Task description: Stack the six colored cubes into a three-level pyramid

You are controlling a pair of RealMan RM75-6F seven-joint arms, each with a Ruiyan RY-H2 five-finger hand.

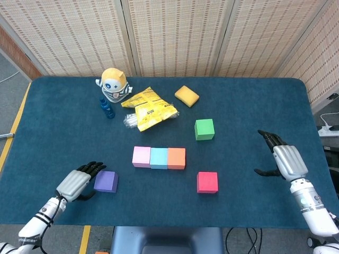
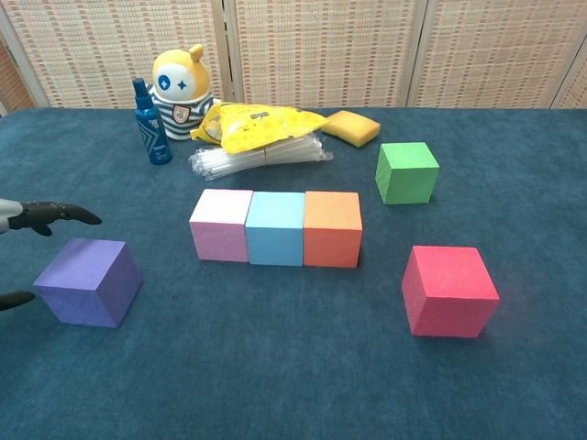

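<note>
Pink [image 1: 141,156], light blue [image 1: 159,157] and orange [image 1: 176,157] cubes stand touching in a row mid-table. A purple cube [image 1: 106,181] lies at the front left, a red cube [image 1: 207,182] at the front right, a green cube [image 1: 204,129] behind the row on the right. My left hand [image 1: 78,182] is open right beside the purple cube's left side, fingers [image 2: 50,214] spread above and below it. My right hand [image 1: 285,160] is open far to the right, holding nothing. In the chest view the purple cube [image 2: 88,281], red cube [image 2: 449,290] and green cube [image 2: 406,171] show; the right hand does not.
At the back stand a yellow-headed toy figure [image 1: 114,83], a small blue bottle [image 1: 107,108], a yellow snack bag [image 1: 149,108] over clear straws, and a yellow sponge [image 1: 186,96]. The dark blue table's [image 1: 254,106] front edge runs just below the hands.
</note>
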